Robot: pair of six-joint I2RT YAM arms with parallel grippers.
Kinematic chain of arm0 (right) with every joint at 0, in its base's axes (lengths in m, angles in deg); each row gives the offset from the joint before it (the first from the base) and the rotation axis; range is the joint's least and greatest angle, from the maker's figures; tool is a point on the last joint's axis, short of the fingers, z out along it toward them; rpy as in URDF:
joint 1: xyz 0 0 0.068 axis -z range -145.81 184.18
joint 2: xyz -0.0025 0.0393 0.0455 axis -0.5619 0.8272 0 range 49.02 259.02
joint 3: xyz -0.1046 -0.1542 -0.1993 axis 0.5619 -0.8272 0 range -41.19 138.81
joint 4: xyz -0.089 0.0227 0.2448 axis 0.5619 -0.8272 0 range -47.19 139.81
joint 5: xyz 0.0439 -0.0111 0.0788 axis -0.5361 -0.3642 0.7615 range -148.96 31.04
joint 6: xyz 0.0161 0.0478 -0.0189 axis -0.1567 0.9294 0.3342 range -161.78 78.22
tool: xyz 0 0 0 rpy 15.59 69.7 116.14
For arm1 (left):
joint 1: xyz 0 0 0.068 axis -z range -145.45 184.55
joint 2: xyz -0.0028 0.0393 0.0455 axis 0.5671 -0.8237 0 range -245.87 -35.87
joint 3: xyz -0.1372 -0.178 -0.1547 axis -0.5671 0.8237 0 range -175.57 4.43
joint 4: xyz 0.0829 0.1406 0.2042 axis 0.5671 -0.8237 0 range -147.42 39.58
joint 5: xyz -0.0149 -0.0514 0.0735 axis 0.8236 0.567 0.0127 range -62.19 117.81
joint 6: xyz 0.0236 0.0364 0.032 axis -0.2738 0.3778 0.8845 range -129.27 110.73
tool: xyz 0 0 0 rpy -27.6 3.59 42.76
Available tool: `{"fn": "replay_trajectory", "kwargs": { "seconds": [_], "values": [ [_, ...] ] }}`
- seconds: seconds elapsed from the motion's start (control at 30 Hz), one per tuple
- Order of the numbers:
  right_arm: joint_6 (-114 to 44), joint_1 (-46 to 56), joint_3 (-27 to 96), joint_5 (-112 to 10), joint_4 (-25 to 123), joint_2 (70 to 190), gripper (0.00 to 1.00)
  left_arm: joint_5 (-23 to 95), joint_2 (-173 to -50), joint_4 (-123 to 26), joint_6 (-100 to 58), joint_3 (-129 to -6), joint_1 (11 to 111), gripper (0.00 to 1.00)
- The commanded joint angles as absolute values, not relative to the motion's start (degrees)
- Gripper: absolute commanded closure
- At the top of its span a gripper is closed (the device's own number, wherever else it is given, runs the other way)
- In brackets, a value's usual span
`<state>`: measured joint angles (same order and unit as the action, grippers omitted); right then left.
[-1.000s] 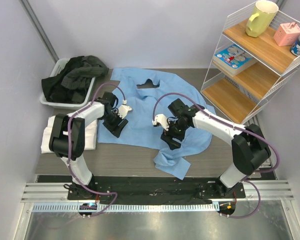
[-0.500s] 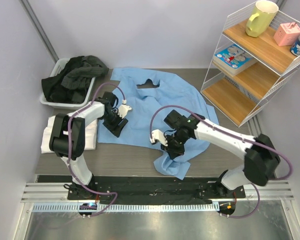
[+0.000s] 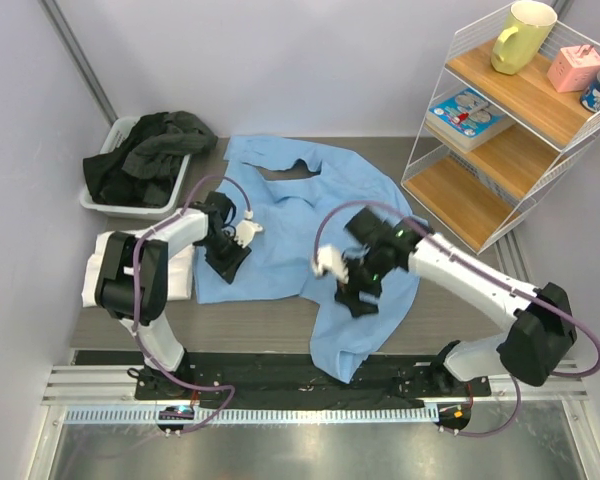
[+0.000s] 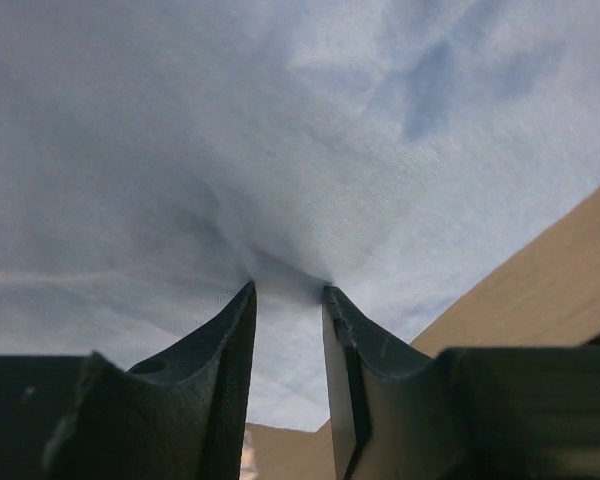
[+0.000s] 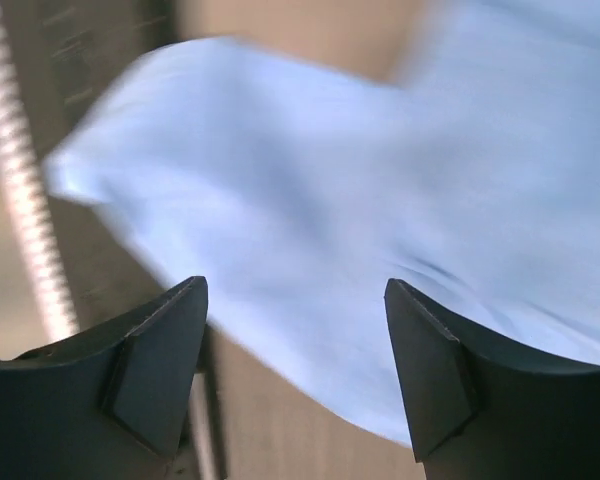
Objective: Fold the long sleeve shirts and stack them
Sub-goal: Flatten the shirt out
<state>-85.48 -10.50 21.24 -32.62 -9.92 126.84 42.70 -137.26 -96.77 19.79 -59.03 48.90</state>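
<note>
The light blue long sleeve shirt (image 3: 300,215) lies spread across the table, one end drawn down to the near edge. The white shirt (image 3: 183,278) lies folded at the left, partly under the left arm. My left gripper (image 3: 230,263) stands on the blue shirt's left part. In the left wrist view its jaws (image 4: 288,290) stand narrow, tips dug into the blue cloth (image 4: 280,130), with a pucker pinched between them. My right gripper (image 3: 356,300) hangs over the shirt's lower right part. The blurred right wrist view shows it (image 5: 295,285) wide open, nothing between the fingers, above the blue cloth (image 5: 400,170).
A white bin (image 3: 95,200) of dark clothes (image 3: 145,150) stands at the back left. A wire shelf (image 3: 500,140) with a yellow mug (image 3: 522,35) and boxes stands at the right. A black base rail (image 3: 280,372) runs along the near edge.
The right gripper shut on the blue cloth, dragged its lower end toward the near edge, then let go and opened. The left gripper's jaws narrowed onto the cloth where it stood.
</note>
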Motion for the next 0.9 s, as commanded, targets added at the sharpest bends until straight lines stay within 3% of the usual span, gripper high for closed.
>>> {"fn": "replay_trajectory", "kwargs": {
  "seconds": [0.0, 0.23, 0.47, 0.67, 0.87],
  "values": [
    [-88.1, 6.3, 28.5, -32.8, -12.2, 130.7, 0.23, 43.3, -135.5, -104.9, 21.1, -52.9, 54.6, 0.67],
    [-90.8, 21.2, 22.2, -39.8, -7.4, 139.3, 0.29, 39.2, -133.0, -103.9, 21.2, -47.1, 54.0, 0.66],
    [-91.0, 23.4, 14.5, -46.6, 1.7, 143.8, 0.31, 40.3, -133.1, -104.0, 24.0, -46.8, 51.2, 0.61],
    [-94.6, 23.6, 6.6, -48.2, -2.7, 137.9, 0.36, 39.4, -129.4, -104.9, 28.3, -43.4, 51.2, 0.60],
    [-96.9, 23.8, 7.1, -47.5, -9.5, 131.6, 0.41, 41.6, -126.5, -105.4, 28.3, -46.4, 51.2, 0.51]
  ]
}}
